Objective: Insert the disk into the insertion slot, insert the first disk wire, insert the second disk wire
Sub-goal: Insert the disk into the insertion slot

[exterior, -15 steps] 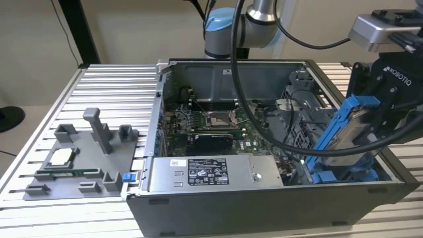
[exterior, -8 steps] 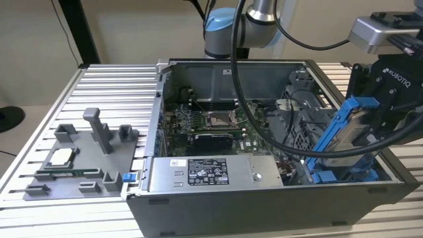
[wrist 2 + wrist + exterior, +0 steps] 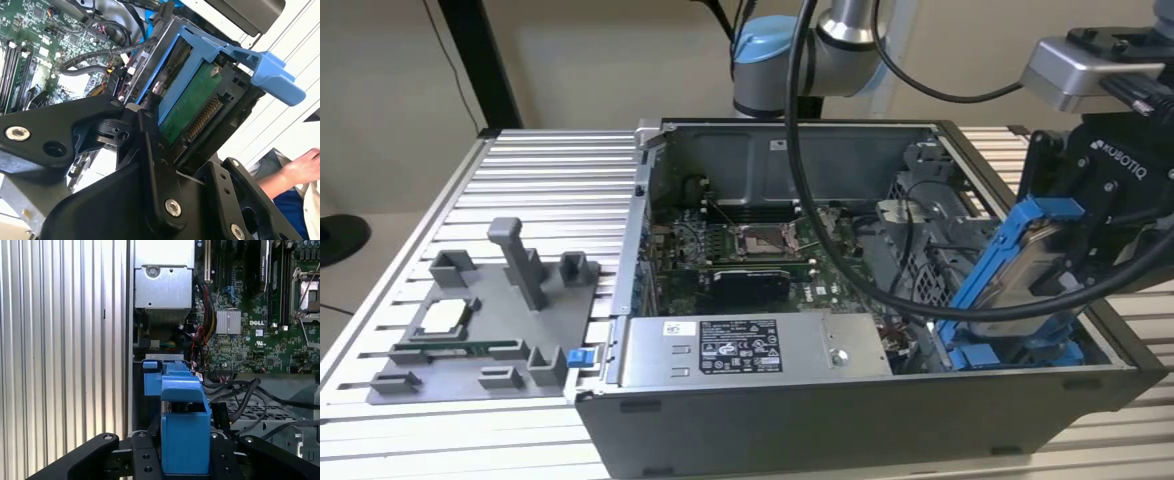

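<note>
At the case (image 3: 854, 410) front, toward the exterior view's right corner, lies the slot (image 3: 994, 355) with its blue clips, beside the grey supply box (image 3: 720, 350). Just above it the disk (image 3: 994, 275) stands steeply tilted in its blue carrier, lower end down at the clips; whether they touch cannot be told. The gripper (image 3: 1057, 258) pinches the disk from both sides, with its fingers (image 3: 147, 460) pressed against the carrier in the first wrist view. Farther in sits the motherboard (image 3: 747, 250), and behind the case rises the arm (image 3: 774, 50).
</note>
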You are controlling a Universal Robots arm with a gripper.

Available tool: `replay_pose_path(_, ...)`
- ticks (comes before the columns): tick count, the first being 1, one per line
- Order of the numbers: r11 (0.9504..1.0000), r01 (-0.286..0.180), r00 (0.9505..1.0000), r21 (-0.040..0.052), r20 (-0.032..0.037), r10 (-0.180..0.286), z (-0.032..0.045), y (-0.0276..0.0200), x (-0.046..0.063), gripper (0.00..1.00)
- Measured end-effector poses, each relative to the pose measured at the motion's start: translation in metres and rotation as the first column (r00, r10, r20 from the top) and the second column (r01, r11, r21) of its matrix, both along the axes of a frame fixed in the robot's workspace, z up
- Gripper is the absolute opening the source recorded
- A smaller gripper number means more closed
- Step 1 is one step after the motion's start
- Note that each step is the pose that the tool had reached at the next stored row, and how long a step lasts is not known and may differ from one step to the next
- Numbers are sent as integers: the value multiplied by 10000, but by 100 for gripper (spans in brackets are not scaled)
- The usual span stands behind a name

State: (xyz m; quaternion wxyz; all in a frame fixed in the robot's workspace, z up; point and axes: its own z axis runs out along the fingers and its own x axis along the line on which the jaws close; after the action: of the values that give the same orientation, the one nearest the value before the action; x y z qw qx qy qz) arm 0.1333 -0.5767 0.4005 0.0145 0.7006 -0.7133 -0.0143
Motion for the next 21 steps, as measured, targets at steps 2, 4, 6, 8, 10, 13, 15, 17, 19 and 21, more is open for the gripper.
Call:
replay_pose_path(2, 10000, 1, 10000, 5, 0, -1, -8, 1, 0, 0)
replay_pose_path(4, 10000, 1, 10000, 11, 0, -1, -16, 1, 0, 0)
replay_pose_path(6, 10000, 1, 10000, 16, 0, -1, -24, 2, 0, 0)
replay_pose_path(8, 10000, 1, 10000, 18, 0, -1, -32, 3, 0, 0)
replay_pose_path(10, 10000, 1, 10000, 20, 0, -1, -40, 4, 0, 0)
replay_pose_path(13, 10000, 1, 10000, 30, 0, -1, -49, 4, 0, 0)
replay_pose_path(15, 10000, 1, 10000, 46, 0, -1, -56, 5, 0, 0)
replay_pose_path(17, 10000, 1, 10000, 61, 0, -1, -67, 6, 0, 0)
replay_pose_path(19, 10000, 1, 10000, 74, 0, -1, -91, 6, 0, 0)
replay_pose_path(21, 10000, 1, 10000, 73, 0, -1, -125, 6, 0, 0)
